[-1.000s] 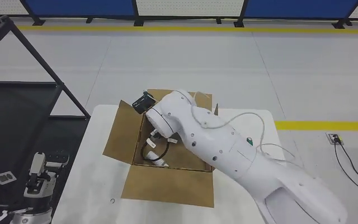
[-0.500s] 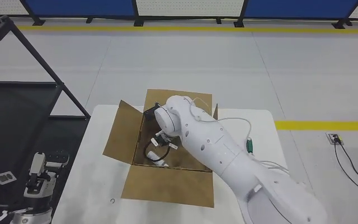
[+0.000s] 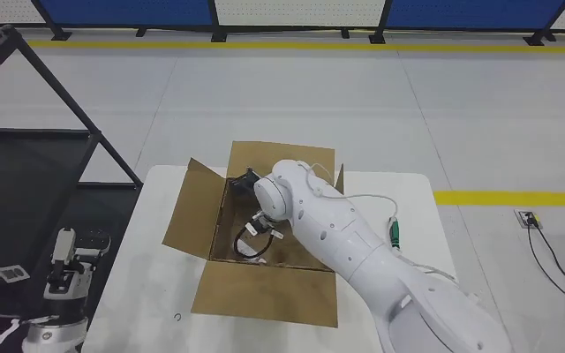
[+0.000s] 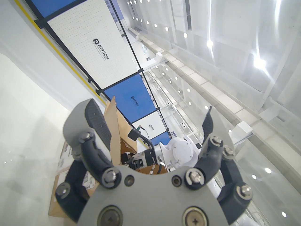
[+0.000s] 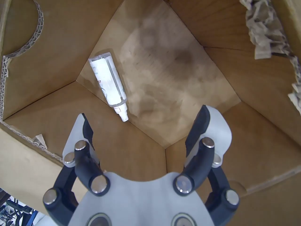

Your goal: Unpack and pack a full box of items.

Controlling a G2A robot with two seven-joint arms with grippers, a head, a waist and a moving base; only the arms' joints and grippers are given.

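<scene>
An open cardboard box (image 3: 190,207) stands on the white table (image 3: 146,300), its flaps spread outward. My right arm (image 3: 318,221) bends down into it. Inside, my right gripper (image 5: 144,115) hangs open above the box floor with nothing between its fingers. A white spray bottle (image 5: 108,83) lies on its side on the floor by a wall, a little ahead of one fingertip. My left gripper (image 3: 66,260) is off the table's left edge; in its own view the left gripper (image 4: 151,111) is open, empty and tilted up, with the box (image 4: 117,128) beyond it.
Crumpled brown packing paper (image 5: 265,24) hangs along one torn top edge of the box. A black metal frame (image 3: 53,97) stands left of the table. The box's near flap (image 3: 265,296) is folded outward above the table.
My right arm has sunk deeper into the box. The left gripper has shifted slightly beside the table.
</scene>
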